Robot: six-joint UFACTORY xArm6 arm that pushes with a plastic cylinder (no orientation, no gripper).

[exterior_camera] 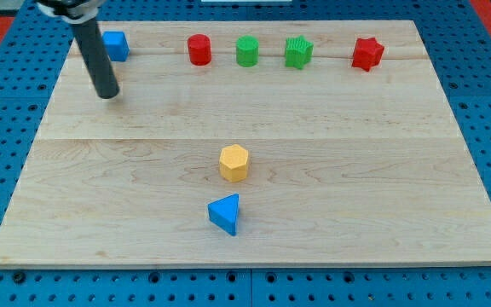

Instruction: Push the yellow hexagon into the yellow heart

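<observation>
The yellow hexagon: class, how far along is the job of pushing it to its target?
Done: nothing visible. The yellow hexagon sits mid-board, above the blue triangle. In hand: my tip is far off at the view's upper left, beside a blue block. Left: the whole push; no yellow heart shows in this view.

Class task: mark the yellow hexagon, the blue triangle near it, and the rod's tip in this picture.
yellow hexagon [234,162], camera view, on its top face.
blue triangle [225,213], camera view, on its top face, just below the hexagon.
my tip [109,93], camera view, at the rod's very end, far up-left of both.
</observation>
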